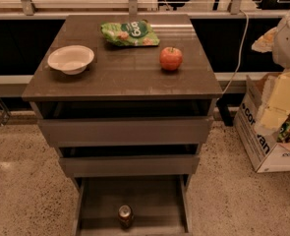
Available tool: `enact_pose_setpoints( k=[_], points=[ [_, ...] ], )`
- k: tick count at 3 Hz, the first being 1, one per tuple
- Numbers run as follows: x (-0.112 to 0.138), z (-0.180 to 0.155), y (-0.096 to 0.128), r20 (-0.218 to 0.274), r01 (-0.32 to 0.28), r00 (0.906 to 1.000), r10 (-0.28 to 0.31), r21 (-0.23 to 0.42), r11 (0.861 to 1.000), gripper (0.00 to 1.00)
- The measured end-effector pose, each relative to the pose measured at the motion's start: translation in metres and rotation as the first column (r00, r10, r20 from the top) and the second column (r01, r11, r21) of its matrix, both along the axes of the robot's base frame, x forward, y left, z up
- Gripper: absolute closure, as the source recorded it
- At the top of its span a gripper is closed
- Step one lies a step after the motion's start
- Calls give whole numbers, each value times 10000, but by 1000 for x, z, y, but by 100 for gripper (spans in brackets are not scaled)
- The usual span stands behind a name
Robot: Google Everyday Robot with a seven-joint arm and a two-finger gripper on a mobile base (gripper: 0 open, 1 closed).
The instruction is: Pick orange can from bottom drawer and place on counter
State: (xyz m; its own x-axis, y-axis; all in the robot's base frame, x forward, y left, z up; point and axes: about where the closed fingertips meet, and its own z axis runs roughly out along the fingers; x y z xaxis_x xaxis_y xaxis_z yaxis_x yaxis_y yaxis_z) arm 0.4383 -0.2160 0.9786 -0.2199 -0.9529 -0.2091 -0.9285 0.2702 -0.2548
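The orange can stands upright on the floor of the bottom drawer, near its front middle. The bottom drawer is pulled out wide below the two drawers above it. The counter is the dark brown top of the cabinet. My gripper is in view. A white rounded shape at the right edge is part of my arm, far from the can.
On the counter are a white bowl at the left, a green snack bag at the back and a red-orange apple at the right. A cardboard box stands on the floor to the right of the cabinet.
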Motion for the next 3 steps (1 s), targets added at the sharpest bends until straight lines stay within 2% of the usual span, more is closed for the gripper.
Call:
enact_pose_setpoints(
  k=[2, 3],
  points=[
    [5, -9, 0, -35, -70, 10000, 71, 166, 9998, 0],
    [15, -70, 18, -528, -520, 9968, 596, 1350, 9895, 0]
  ],
)
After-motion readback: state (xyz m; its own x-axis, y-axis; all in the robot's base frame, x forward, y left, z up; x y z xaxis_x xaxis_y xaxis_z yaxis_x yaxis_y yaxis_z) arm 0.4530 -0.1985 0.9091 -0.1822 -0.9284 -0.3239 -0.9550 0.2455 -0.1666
